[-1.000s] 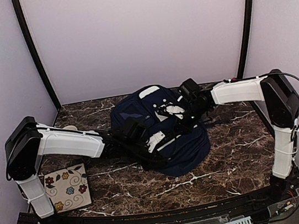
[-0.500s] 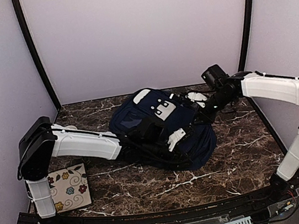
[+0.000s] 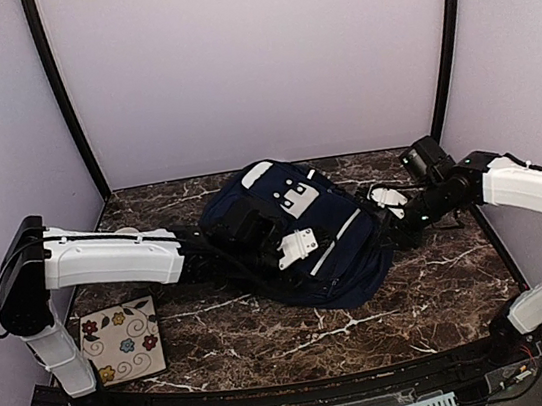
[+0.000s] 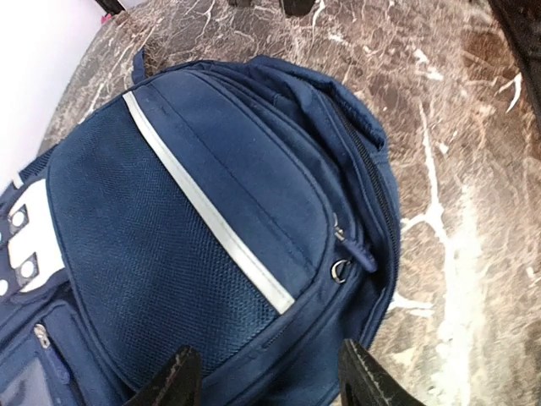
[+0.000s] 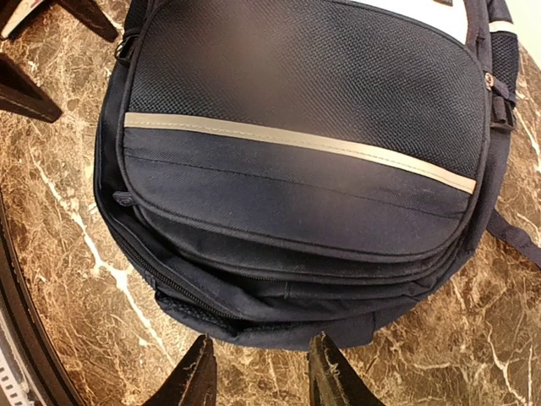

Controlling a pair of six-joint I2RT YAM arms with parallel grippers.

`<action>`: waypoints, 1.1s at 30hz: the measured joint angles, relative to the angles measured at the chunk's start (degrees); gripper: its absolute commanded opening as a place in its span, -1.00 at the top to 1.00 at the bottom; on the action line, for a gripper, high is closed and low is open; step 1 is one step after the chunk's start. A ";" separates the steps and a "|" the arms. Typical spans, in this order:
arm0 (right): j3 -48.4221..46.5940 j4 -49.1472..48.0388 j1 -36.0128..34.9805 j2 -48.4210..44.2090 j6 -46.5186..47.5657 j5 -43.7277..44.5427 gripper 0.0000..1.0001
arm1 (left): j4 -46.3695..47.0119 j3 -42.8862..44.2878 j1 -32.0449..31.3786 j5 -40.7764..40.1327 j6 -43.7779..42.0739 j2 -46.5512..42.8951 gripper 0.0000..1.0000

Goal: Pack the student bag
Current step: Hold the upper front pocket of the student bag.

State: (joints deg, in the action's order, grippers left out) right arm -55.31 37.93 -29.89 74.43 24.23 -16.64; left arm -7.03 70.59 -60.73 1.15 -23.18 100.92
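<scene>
The student bag (image 3: 299, 224) lies flat in the middle of the marble table, navy with a pale stripe and a white studded patch. My left gripper (image 3: 301, 251) hovers over its front pocket. In the left wrist view the student bag (image 4: 194, 211) fills the left and middle of the frame and my left gripper (image 4: 270, 385) stands open above the fabric, gripping nothing. My right gripper (image 3: 399, 233) is at the bag's right edge. The right wrist view shows the student bag (image 5: 296, 169) with my right gripper (image 5: 260, 382) open just off its bottom seam, over bare marble.
A floral tile (image 3: 121, 342) lies at the near left beside the left arm's base. The marble table (image 3: 434, 281) is enclosed by pale booth walls with black corner posts (image 3: 61, 96). Dark arm parts (image 5: 25, 85) show at the upper left of the right wrist view.
My left gripper has opened and let go of the bag fabric. The right arm has drawn back to the right, off the bag. The bag lies in much the same place as before.
</scene>
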 measured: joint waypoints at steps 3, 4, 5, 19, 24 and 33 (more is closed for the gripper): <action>1.36 -0.57 0.02 -2.40 -0.55 -0.28 0.22 | 1.22 -0.33 -0.76 -2.29 -5.07 0.33 -0.17; 2.08 -1.07 0.07 -3.37 -0.81 -0.57 0.21 | 1.60 -0.13 -1.22 -2.84 -7.21 0.74 -0.16; 2.67 -1.55 0.15 -4.07 -0.98 -0.85 0.20 | 1.57 0.22 -1.53 -3.17 -8.48 1.25 -0.14; 7.06 -4.76 2.82 -8.35 -2.12 -3.30 0.18 | -0.42 5.68 -2.58 -5.90 -21.31 11.26 0.23; 7.21 -5.11 2.91 -8.35 -2.08 -3.56 0.19 | 2.23 5.62 -2.67 -8.24 -23.06 11.26 0.61; 3.19 -2.89 2.91 -4.31 -1.88 -4.90 0.27 | 9.46 5.22 -3.02 -9.29 -21.18 11.47 1.00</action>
State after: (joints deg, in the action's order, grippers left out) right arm -52.12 35.05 -26.98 70.13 22.35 -21.54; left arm 2.44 75.81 -63.75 -8.14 -44.36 112.40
